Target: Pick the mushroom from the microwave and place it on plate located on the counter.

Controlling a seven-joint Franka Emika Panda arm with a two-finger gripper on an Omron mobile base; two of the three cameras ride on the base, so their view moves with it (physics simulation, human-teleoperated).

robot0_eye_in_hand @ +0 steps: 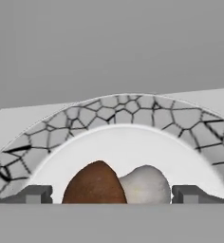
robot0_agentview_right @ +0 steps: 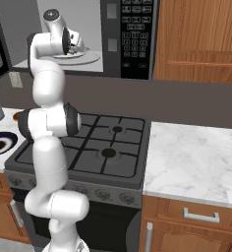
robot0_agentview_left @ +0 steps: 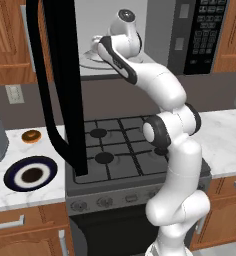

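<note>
Inside the microwave (robot0_agentview_left: pixel 115 30), the gripper (robot0_eye_in_hand: pixel 111 194) stood spread, its 2 fingertips (robot0_eye_in_hand: pixel 35 194) flanking the mushroom (robot0_eye_in_hand: pixel 116 185) lying on a white plate (robot0_eye_in_hand: pixel 128 147), grasping nothing.

The white Franka arm with dark joints (robot0_agentview_left: pixel 172 125) rises from the base, bends at a dark elbow joint about mid-height, and reaches up and forward with its wrist folded over near the top of both base views. In the hand view the two-finger gripper (robot0_eye_in_hand: pixel 111 194) points slightly downward, and its two small dark fingertips (robot0_eye_in_hand: pixel 34 194) stand well apart at the bottom edge, one at each side, jaws spread wide. The fingers are not closed on anything; a clear gap lies between each tip and what sits between them.
</note>
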